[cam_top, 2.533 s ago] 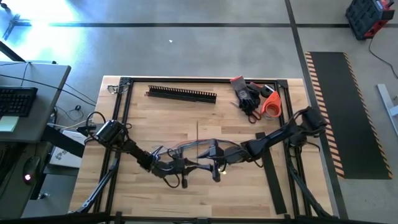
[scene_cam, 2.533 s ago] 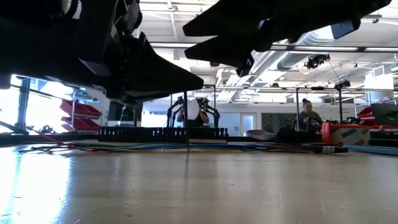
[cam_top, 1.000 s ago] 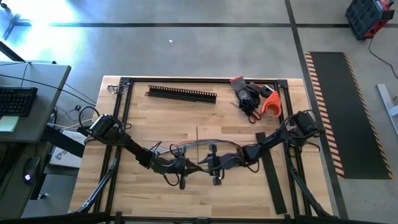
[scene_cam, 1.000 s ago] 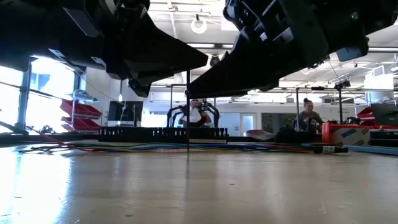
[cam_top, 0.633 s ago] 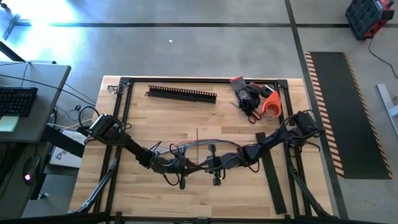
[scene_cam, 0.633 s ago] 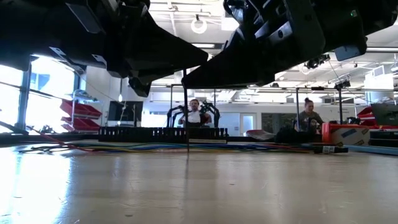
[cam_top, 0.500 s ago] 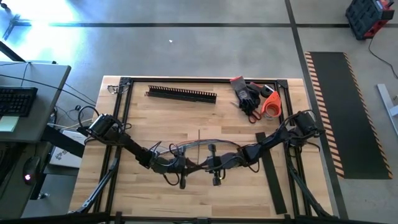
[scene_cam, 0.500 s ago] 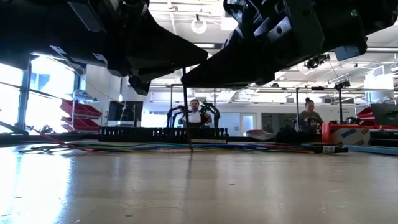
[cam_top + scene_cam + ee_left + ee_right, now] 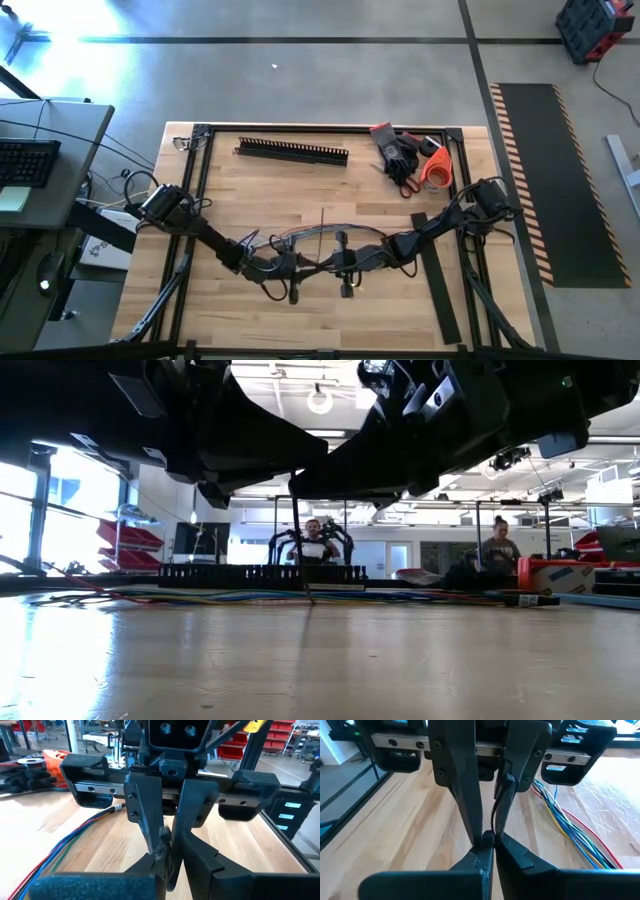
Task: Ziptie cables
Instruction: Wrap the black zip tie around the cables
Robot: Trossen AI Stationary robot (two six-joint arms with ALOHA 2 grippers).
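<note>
Cables (image 9: 300,238) lie on table (image 9: 260,185), arching just behind both sets of jaws; coloured strands trail off beside them. Left gripper (image 9: 298,266) and right gripper (image 9: 332,265) meet tip to tip near table's front middle, each with jaws pressed together, pinching thin black zip tie (image 9: 496,815) between them. Slotted duct (image 9: 291,151) well apart, beyond.

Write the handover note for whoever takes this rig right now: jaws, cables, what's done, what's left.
Left gripper: middle of the table, near the front edge, jaws shut on the zip tie.
Right gripper: facing it tip to tip, jaws shut on the same tie.
Cables: lying loose on the table beside the grippers.
Done: tie is up and held between both grippers.
Left: loop it round the cables and cinch it; no closed loop shows.
</note>
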